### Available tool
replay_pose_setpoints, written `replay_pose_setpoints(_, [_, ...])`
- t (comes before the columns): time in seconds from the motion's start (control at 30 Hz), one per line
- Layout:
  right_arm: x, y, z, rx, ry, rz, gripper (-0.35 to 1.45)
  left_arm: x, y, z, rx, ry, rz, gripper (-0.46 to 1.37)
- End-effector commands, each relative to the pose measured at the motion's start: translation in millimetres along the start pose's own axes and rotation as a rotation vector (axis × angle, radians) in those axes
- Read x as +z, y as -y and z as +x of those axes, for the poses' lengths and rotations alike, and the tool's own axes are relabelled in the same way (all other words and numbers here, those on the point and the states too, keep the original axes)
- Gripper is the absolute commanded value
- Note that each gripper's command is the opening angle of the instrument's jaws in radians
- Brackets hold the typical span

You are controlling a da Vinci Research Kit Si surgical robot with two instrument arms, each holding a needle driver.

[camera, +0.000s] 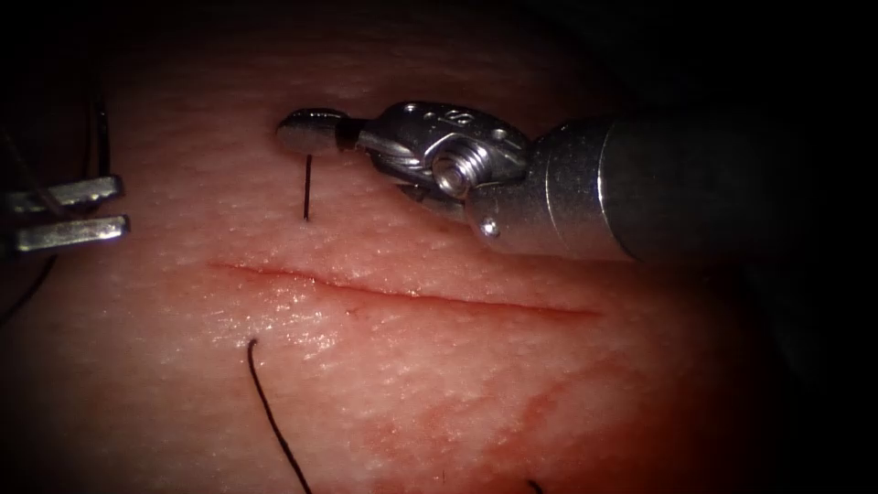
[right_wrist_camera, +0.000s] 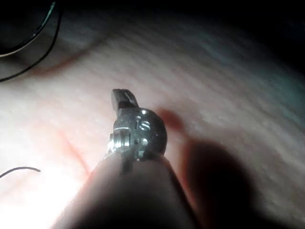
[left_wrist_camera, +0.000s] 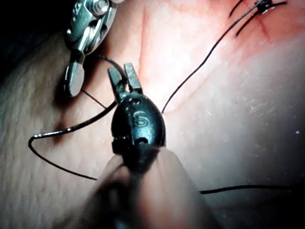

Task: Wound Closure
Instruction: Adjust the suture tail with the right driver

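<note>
The cut (camera: 402,293) runs left to right across the tissue (camera: 457,384), still unclosed along the length I can see, with red fluid (camera: 549,398) on its near side. My right end effector (camera: 311,133) sits on the far side, above the cut's left end, clamped on the thread (camera: 306,187). From there a short, straight run of thread drops into the tissue. The thread comes out again on the near side and trails off toward me. My left end effector (camera: 71,212) is well off to the left with its jaws narrowly apart. Thread passes close by it, but I cannot tell if any is caught. I cannot make out the needle.

As I judge it, I should keep any pull in line with that straight run, gentle and steady, so the thread slides instead of sawing at its entry point. I should also keep the loose loops at the left clear of both tools.
</note>
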Motion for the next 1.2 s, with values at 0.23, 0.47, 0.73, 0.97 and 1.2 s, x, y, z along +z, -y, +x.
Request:
replay_pose_setpoints(0.23, [-0.3,0.0,0.4,-0.006,-0.011,-0.005,-0.35,0.0,-0.1,0.0,0.0,0.0,-0.008,-0.35])
replay_pose_setpoints(0.47, [-0.6,0.1,1.2,-0.009,-0.026,-0.008,-0.35,0.1,-0.1,-0.1,0.0,-0.001,-0.01,-0.35])
replay_pose_setpoints(0.73, [-0.6,0.3,1.2,-0.008,-0.028,-0.006,-0.35,0.1,-0.1,-0.1,0.001,-0.001,-0.01,-0.35])
replay_pose_setpoints(0.97, [-0.5,0.4,1.0,-0.01,-0.039,0.008,-0.35,0.1,-0.1,-0.2,0.001,-0.001,-0.01,-0.35])
replay_pose_setpoints(1.2, [-0.3,0.6,0.8,-0.013,-0.062,0.045,0.7,0.2,0.0,-0.2,0.002,-0.002,-0.011,-0.35])
